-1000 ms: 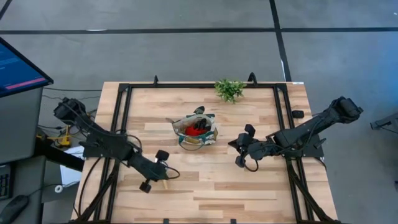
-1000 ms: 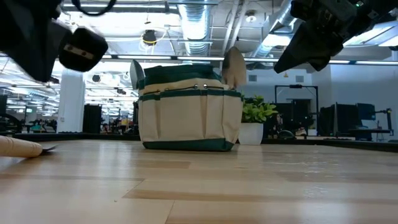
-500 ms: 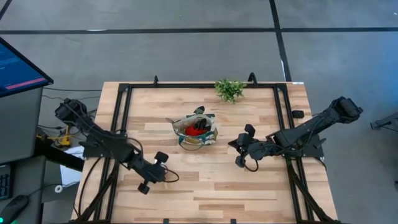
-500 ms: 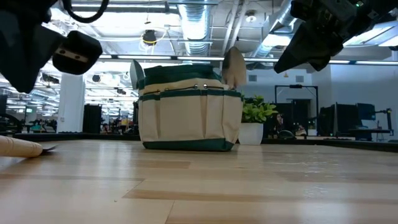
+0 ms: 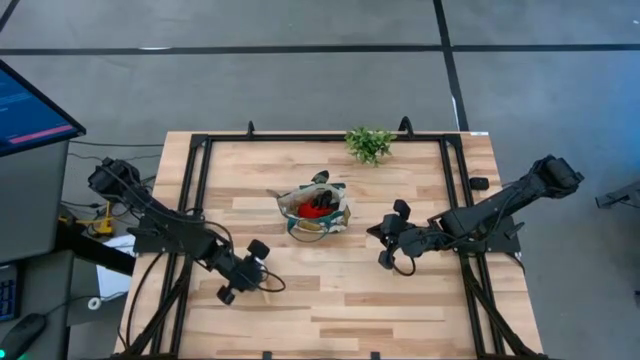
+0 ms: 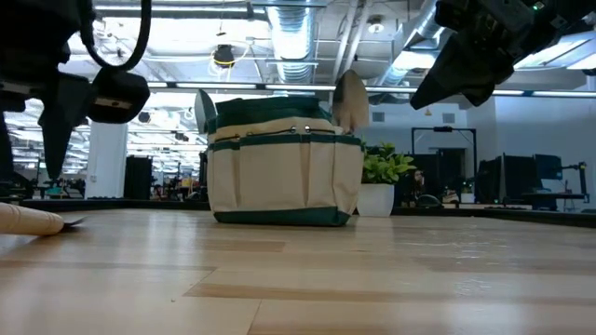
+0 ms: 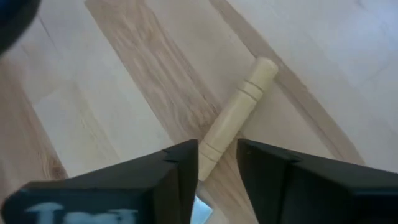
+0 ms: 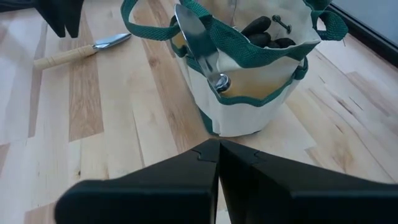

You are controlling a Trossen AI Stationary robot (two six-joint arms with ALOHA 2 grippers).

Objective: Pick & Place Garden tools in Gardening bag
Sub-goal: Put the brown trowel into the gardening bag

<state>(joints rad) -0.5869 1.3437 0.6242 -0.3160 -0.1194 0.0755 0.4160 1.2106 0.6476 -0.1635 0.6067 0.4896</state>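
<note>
One trowel [image 7: 236, 118], with a light wooden handle, lies flat on the table near its left front; its silver blade [image 8: 115, 41] points toward the bag. My left gripper [image 7: 217, 158] is open and points steeply down. Its fingers stand on either side of the handle's blade end, and I cannot tell whether they touch it. The gardening bag [image 5: 313, 210] stands upright mid-table. Trowel blades [image 6: 351, 98], dark shears handles [image 8: 267, 28] and a red item [image 5: 318, 212] stick out of it. My right gripper [image 8: 217, 149] hangs shut just to the bag's right.
A potted green sprig [image 5: 369, 143] stands behind the bag near the far edge. A small black object [image 5: 479, 183] lies on the table's right rail. A black frame [image 5: 200, 170] borders the table top. Bare wood lies in front of the bag.
My left gripper has tipped further down and sunk a little over the trowel, drawing slightly toward the table's left. In the low view its fingers now stand apart where they were one dark mass before. The trowel and the bag have not moved.
</note>
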